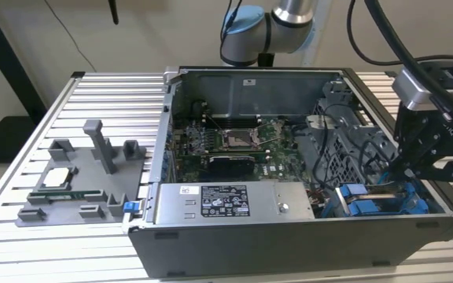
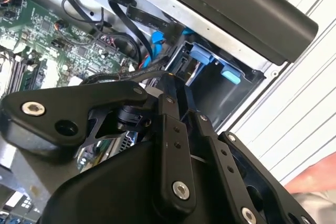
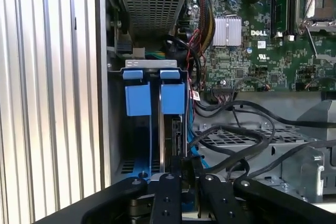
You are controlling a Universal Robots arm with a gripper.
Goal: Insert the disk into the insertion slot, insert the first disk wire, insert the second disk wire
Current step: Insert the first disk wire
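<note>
The pincer [image 3: 182, 167] sits closest, its black linkage arms crowding both wrist views. It is clenched, its tip dark against dark parts. Straight beyond it in the first wrist view lies the insertion slot [image 3: 152, 64], a grey sheet-metal bay with two bright blue tabs [image 3: 139, 98] side by side. The disk [image 3: 175, 132] appears to stand edge-on in the slot behind one tab (only its dark end and blue carrier show, not its labelled face). It is just beside the pincer's tip, and I cannot tell whether they touch. Black cables [image 3: 236, 132] loop over the perforated cage [image 3: 231, 139] next to the slot.

In the exterior view the pincer [image 1: 412, 172] hangs over the slot [image 1: 344, 206], at about four o'clock of the open computer case [image 1: 289, 247]. The case holds the motherboard [image 1: 235, 141] near its centre and the labelled power-supply box [image 1: 226, 203] at six o'clock. At nine o'clock from the case, on the slatted desk [image 1: 108, 82], a grey fixture tray [image 1: 85, 180] carries a square chip [image 1: 57, 175] and a memory stick [image 1: 65, 194].
</note>
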